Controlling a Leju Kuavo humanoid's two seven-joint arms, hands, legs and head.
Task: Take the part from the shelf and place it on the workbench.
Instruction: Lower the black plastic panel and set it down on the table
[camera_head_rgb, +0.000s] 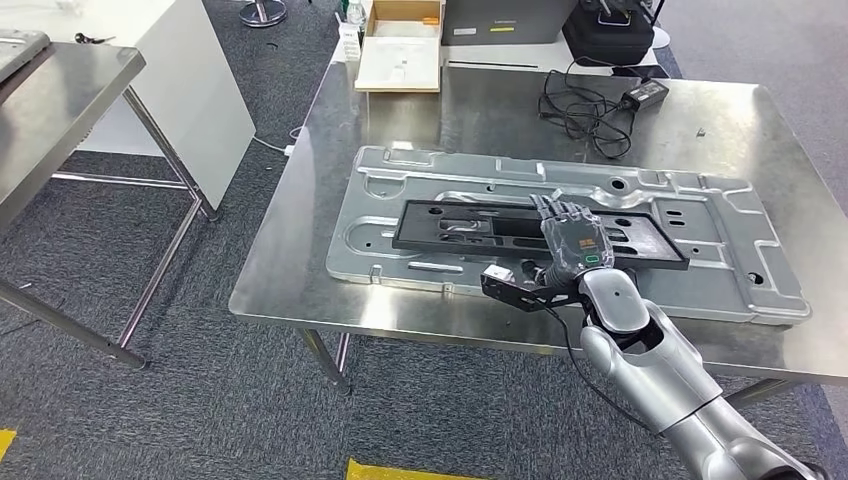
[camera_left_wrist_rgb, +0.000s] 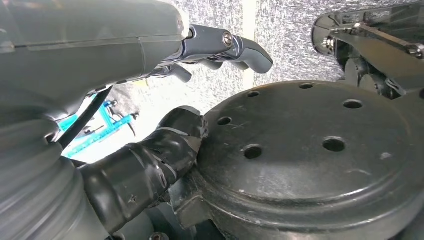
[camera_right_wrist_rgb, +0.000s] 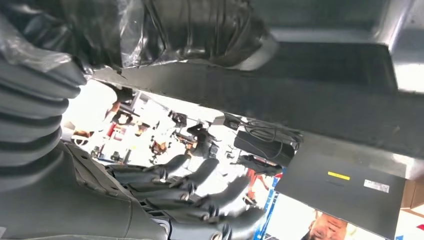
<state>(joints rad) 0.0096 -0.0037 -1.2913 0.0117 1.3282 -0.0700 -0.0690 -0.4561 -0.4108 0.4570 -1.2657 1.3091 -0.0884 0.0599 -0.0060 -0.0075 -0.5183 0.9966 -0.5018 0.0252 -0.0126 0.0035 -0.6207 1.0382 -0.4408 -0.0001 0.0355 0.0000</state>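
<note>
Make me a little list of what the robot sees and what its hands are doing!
Table: steel workbench
Big part: silver metal panel lying flat on the workbench
Small part: black frame lying on the panel
Right robot hand: over the black frame's right half; grip unclear
Left robot hand: holds nothing, fingers curled
Also on the workbench: black cables, open cardboard box
</note>
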